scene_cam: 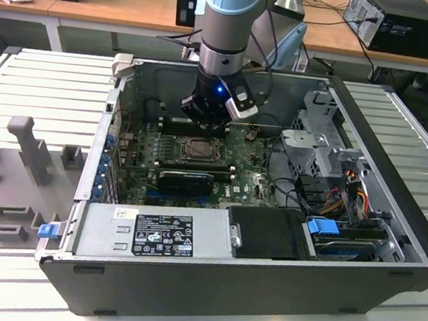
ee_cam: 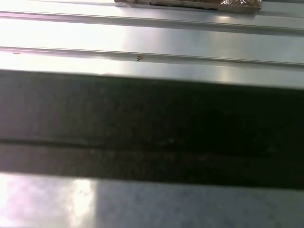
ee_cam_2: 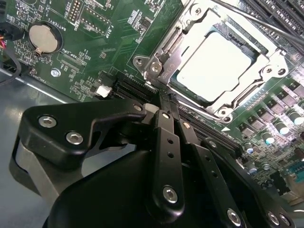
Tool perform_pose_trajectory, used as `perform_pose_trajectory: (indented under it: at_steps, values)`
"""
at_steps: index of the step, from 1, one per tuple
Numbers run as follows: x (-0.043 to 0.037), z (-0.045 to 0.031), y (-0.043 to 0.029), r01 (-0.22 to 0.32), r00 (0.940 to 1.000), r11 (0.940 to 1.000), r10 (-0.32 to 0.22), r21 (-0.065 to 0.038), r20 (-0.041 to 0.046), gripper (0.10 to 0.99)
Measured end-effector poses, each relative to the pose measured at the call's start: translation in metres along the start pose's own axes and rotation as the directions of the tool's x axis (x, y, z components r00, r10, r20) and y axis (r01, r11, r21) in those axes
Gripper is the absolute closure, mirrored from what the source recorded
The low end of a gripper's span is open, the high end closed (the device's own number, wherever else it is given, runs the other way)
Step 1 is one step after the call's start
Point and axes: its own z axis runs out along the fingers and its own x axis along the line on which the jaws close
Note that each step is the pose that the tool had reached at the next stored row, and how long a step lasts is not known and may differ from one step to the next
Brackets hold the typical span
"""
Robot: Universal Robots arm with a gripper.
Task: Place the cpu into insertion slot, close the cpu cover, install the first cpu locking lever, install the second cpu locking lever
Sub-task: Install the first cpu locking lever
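In the second wrist view the cpu cover (ee_cam_2: 228,102) is cut off by the picture's edge at two o'clock. In the exterior view the end effector (scene_cam: 205,119) fingertips are hidden behind its own body.

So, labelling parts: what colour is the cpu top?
Pale silver-grey cpu, best in the second wrist view.

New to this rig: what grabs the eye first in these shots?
The open computer case with the arm reaching down into it, its gripper just above the motherboard. In the second wrist view, the cpu sits bright in its socket with the cpu cover closed down around it. The gripper has its jaws together right by the socket's corner.
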Motion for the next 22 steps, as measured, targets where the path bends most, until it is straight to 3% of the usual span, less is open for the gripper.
perform_pose_trajectory:
  at_steps: [12,17,20,22]
  values:
    - [0.0001,0.0026,-0.0019,0.0,1.0,1.0,0.0,0.0,-0.0002,0.98]
    - [0.0001,0.0023,-0.0017,0.0,1.0,1.0,0.0,-0.01,0.0007,0.98]
    - [0.0,-0.0107,-0.0005,0.0,1.0,1.0,0.0,-0.009,0.0004,0.98]
    - [-0.0001,-0.0136,-0.0002,0.0,1.0,1.0,0.0,-0.009,0.0005,0.98]
